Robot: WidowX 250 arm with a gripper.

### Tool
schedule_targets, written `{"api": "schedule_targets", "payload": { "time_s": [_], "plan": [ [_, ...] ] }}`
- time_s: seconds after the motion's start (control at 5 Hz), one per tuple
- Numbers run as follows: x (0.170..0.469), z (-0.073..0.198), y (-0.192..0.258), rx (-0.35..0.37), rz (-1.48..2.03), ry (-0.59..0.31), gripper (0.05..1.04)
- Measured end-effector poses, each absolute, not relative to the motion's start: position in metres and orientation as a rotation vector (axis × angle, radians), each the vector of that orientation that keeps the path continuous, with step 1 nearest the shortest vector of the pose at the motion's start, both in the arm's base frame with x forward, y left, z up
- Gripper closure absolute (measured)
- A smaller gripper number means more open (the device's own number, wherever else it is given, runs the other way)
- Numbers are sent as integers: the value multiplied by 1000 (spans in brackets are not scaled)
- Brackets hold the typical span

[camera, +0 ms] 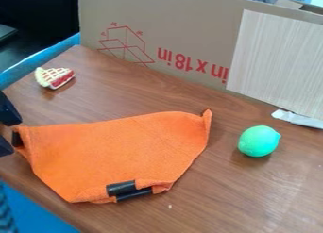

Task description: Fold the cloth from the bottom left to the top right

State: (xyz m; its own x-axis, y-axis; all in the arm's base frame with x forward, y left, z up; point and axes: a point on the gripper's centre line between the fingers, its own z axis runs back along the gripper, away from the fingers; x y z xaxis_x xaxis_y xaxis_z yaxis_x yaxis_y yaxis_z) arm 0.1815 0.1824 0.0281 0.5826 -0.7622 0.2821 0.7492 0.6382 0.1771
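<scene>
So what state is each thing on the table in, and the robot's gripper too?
Orange cloth: mostly spread out, bottom edge rumpled
Gripper: open, at the cloth's left corner
Green fruit: whole
Pie slice: lying on the table
Cardboard box: standing, its print upside down

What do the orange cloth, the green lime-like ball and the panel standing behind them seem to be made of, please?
The cloth looks like soft matte fabric, its surface finely textured. The green ball seems smooth plastic or rubber, given its soft sheen. The brown panel looks like matte cardboard, plain with red printing.
</scene>
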Motion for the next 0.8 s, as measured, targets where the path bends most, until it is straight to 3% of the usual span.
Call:
{"api": "schedule_targets", "payload": {
  "time_s": [0.4,0.6,0.8],
  "plan": [
    [200,11,175,53,-877,-327,83],
    [210,12,168,44,-877,-329,137],
    [214,14,164,13,-864,-351,431]
  ]
}}
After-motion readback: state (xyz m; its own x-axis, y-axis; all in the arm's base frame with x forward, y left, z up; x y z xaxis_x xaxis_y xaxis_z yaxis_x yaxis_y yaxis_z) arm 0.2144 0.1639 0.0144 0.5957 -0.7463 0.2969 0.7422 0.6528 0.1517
